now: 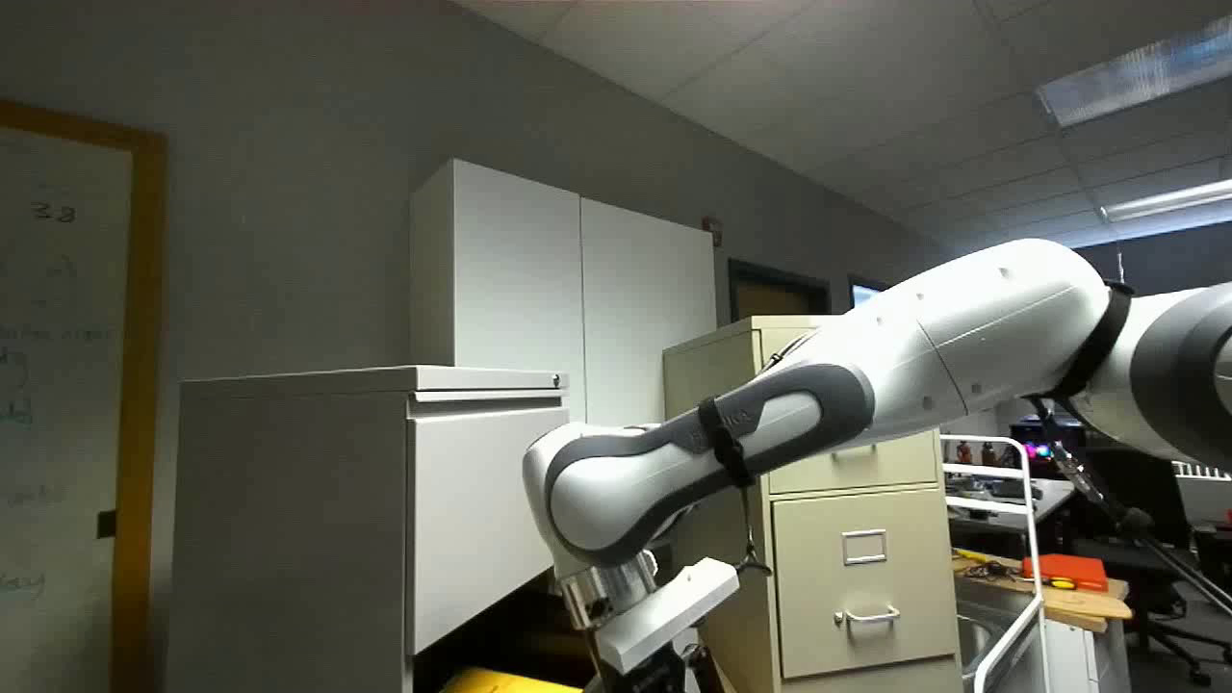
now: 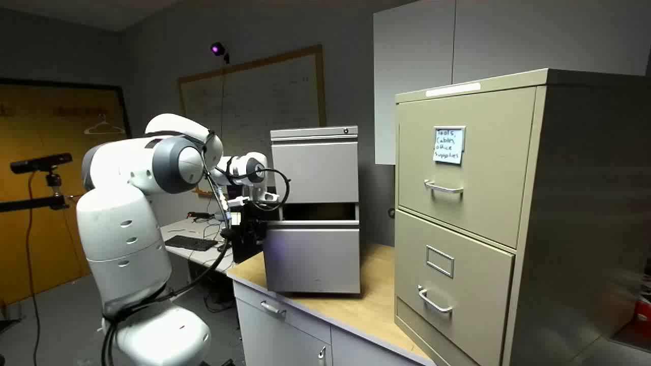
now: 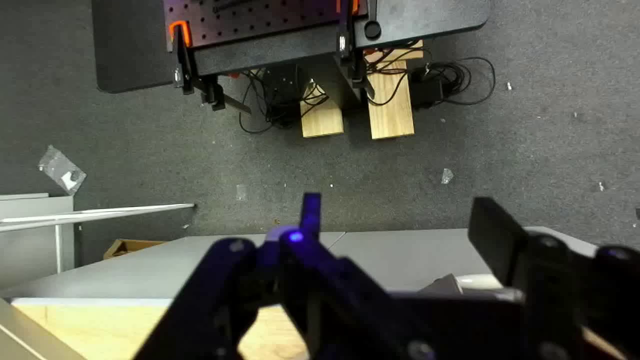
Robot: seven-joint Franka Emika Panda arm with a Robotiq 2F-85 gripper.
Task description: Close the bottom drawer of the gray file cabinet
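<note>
Plainly ajar, bottom drawer (image 2: 313, 262), just beside end effector (image 3: 398, 206)

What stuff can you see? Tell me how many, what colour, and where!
gray file cabinet: one, light gray, near the wall
bottom drawer: one, light gray, pulled out
tan cabinet: one, tan, right of the gray one in both exterior views
wall cupboard: one, white, behind the tan cabinet
whiteboard: one, white, on the wall
countertop: one, light brown, under the drawer
keyboard: one, black, on a desk
note: one, white, on the tan cabinet
cables: many, black, some on the floor
robot arm: one, white and gray, in both exterior views
gripper: one, black, open, wrist view
</note>
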